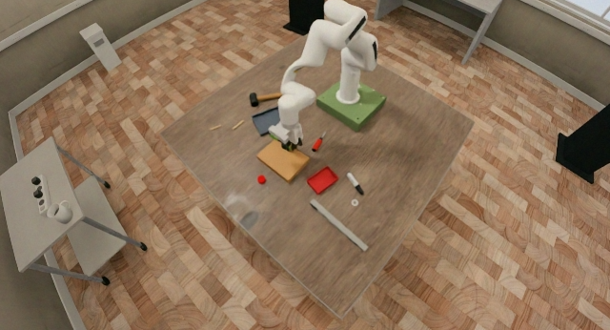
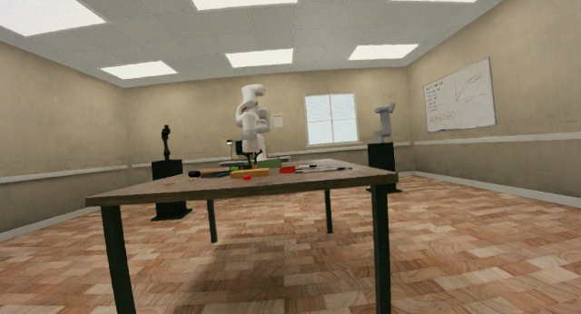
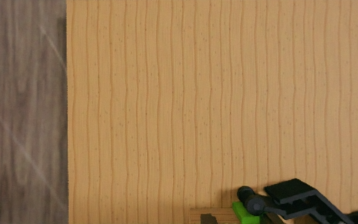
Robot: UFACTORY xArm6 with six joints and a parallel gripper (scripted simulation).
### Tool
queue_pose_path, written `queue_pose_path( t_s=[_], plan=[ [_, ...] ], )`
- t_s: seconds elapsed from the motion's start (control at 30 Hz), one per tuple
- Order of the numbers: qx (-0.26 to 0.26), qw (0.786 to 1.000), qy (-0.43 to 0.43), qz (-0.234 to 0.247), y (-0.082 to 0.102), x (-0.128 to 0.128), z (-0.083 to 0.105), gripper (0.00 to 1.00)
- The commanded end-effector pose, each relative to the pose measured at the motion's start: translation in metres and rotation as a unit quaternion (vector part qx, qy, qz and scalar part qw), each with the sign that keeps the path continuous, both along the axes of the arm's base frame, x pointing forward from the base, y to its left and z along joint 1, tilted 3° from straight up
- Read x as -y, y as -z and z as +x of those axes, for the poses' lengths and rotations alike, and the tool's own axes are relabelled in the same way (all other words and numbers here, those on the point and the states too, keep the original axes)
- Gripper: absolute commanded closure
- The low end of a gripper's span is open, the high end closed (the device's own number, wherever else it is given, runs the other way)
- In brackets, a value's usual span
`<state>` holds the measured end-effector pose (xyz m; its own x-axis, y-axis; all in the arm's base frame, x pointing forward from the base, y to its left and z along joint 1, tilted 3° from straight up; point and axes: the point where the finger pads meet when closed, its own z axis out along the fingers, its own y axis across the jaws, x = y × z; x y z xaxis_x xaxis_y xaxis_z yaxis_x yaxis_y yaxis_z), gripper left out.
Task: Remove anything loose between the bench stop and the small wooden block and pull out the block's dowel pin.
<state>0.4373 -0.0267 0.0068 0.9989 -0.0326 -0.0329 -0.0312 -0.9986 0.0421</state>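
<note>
The tan bench board (image 1: 283, 160) lies at the middle of the table and fills most of the wrist view (image 3: 220, 100). My gripper (image 1: 289, 146) hangs low over the board's far edge, right above the green and black spring clamp (image 3: 290, 202). A sliver of the small wooden block (image 3: 212, 213) shows beside the clamp at the bottom edge of the wrist view. The pin, the bench stop and my fingertips are hidden, so I cannot tell whether the fingers hold anything. In the side view the gripper (image 2: 251, 161) stands just above the board (image 2: 250, 172).
A red tray (image 1: 322, 179) lies right of the board, a dark tray (image 1: 267, 121) and a hammer (image 1: 264, 98) behind it. A red screwdriver (image 1: 318, 142), a marker (image 1: 355, 183), a grey bar (image 1: 338, 225), a red cap (image 1: 261, 179) and loose dowels (image 1: 237, 124) lie around.
</note>
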Motion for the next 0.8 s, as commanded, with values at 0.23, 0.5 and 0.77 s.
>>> queue_pose_path(
  t_s=[0.23, 0.5, 0.77],
  plan=[
    [0.003, 1.0, 0.0, 0.0, -0.0017, 0.0, 0.0023, 0.85],
    [0.003, 1.0, 0.0, 0.0, -0.0017, 0.0, 0.0023, 0.92],
    [0.003, 1.0, 0.0, 0.0, -0.0017, 0.0, 0.0023, 1.0]
  ],
)
